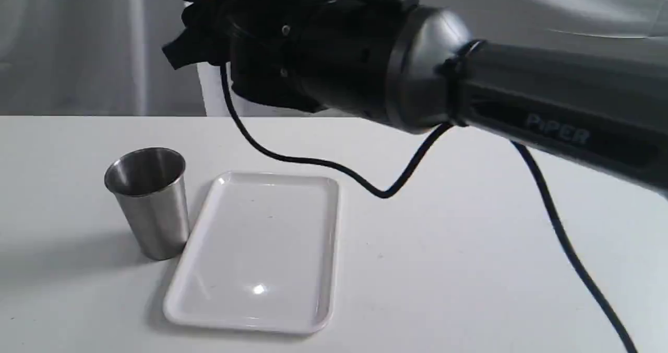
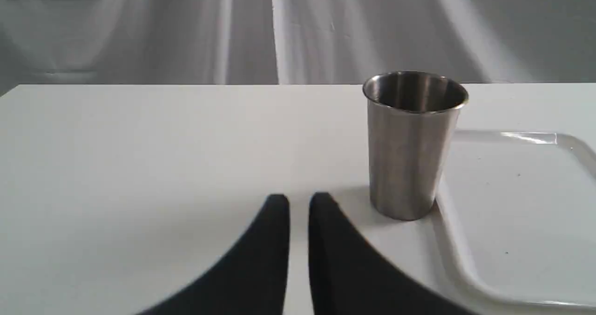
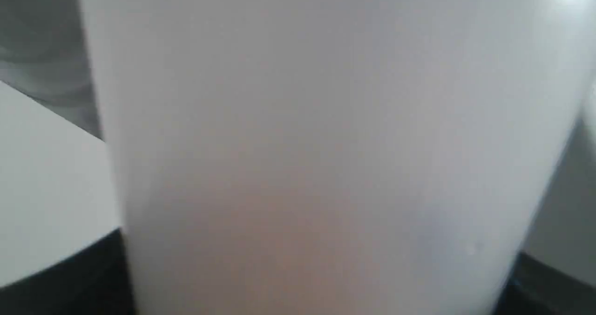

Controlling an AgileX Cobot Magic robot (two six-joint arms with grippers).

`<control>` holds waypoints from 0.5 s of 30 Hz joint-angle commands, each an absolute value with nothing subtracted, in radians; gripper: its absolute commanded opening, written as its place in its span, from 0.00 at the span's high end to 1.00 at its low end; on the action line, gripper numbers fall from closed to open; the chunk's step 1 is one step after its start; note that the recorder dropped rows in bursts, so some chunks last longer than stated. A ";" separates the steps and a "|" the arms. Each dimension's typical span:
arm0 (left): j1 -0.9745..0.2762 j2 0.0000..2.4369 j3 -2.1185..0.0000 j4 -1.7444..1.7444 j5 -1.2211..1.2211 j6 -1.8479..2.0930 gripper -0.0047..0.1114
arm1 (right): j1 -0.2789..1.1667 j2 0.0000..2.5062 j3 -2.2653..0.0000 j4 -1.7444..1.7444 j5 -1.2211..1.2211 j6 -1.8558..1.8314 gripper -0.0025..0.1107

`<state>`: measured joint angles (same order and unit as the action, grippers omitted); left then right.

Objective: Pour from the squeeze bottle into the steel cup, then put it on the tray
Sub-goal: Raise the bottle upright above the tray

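The squeeze bottle (image 3: pixel 326 133) fills the right wrist view as a whitish translucent wall with a faint amber tint low down. My right gripper (image 3: pixel 321 287) is shut on it, with a dark finger showing at each side. In the exterior view the right arm (image 1: pixel 365 60) reaches across the top, and I cannot pick out the bottle there. The steel cup (image 1: pixel 150 201) stands upright and looks empty, just left of the white tray (image 1: pixel 261 248). My left gripper (image 2: pixel 298 201) is shut on nothing, well above the table, short of the steel cup (image 2: pixel 412 142).
The tray (image 2: pixel 521 203) is bare. A black cable (image 1: pixel 334 165) sags from the right arm over the table behind the tray, and another stretch of cable (image 1: pixel 569 248) runs down at the right. Grey curtains hang behind the white table.
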<state>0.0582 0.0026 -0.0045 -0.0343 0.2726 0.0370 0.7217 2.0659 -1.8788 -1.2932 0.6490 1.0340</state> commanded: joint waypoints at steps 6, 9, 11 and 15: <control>0.054 0.000 0.000 -0.034 0.266 0.035 0.89 | 0.696 1.936 -1.722 -1.218 0.510 1.048 0.98; 0.054 0.000 0.000 -0.034 0.266 0.032 0.89 | 0.696 1.903 -1.662 -1.186 0.481 1.048 0.98; 0.054 0.000 0.000 -0.034 0.266 0.032 0.89 | 0.687 1.889 -1.627 -1.175 0.421 1.048 0.98; 0.054 0.000 0.000 -0.034 0.266 0.032 0.89 | 0.665 1.889 -1.568 -1.077 0.214 1.043 0.98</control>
<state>0.0582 0.0026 -0.0045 -0.0343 0.2726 0.0370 0.6767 1.9068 -1.5829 -1.0970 0.3039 1.0469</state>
